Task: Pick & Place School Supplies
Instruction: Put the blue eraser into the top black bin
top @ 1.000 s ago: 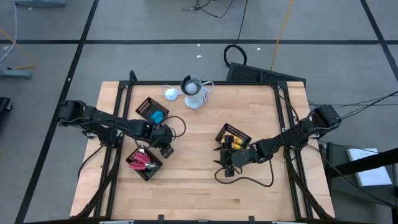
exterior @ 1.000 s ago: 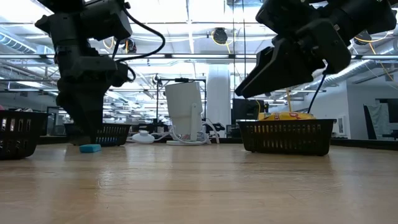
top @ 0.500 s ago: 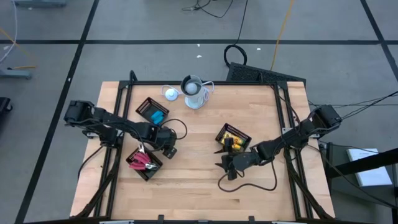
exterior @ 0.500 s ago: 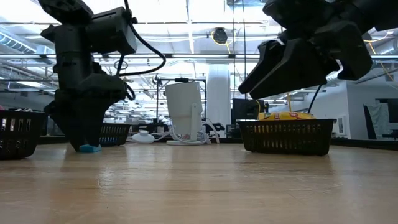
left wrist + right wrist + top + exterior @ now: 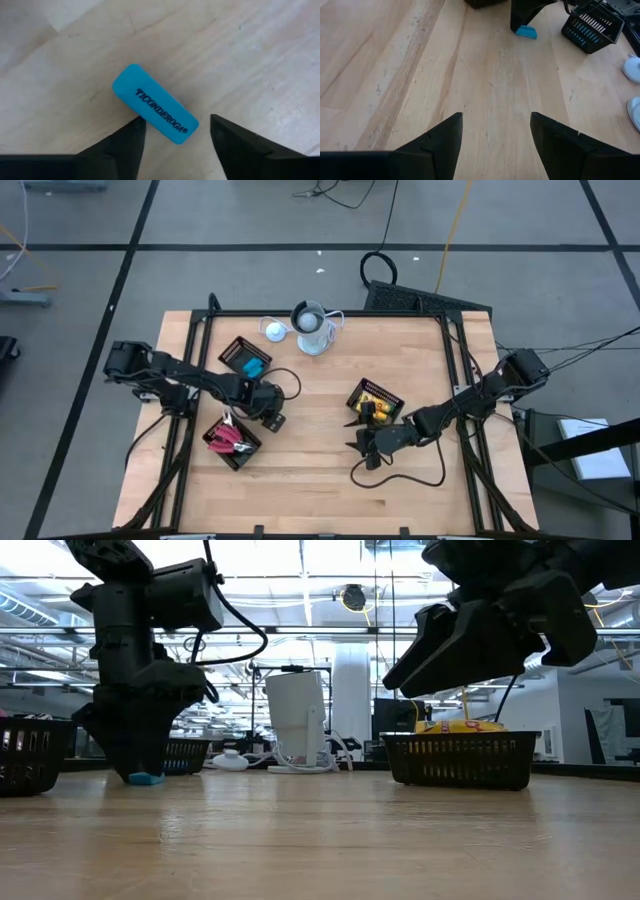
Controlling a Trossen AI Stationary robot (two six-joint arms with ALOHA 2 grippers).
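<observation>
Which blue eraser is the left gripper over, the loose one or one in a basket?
The loose blue eraser lying on the bare table, between the open left gripper's fingers; the other blue ones lie inside the far-left basket.

Three mesh baskets stand on the table: one (image 5: 245,357) with blue blocks, one (image 5: 232,442) with red-handled tools, one (image 5: 376,400) with yellow pieces (counts inside cannot be told). One loose blue eraser (image 5: 154,110) lies on the wood. One white cup (image 5: 311,328) and one small round disc (image 5: 274,331) sit at the far edge of the table. Two arms.
</observation>
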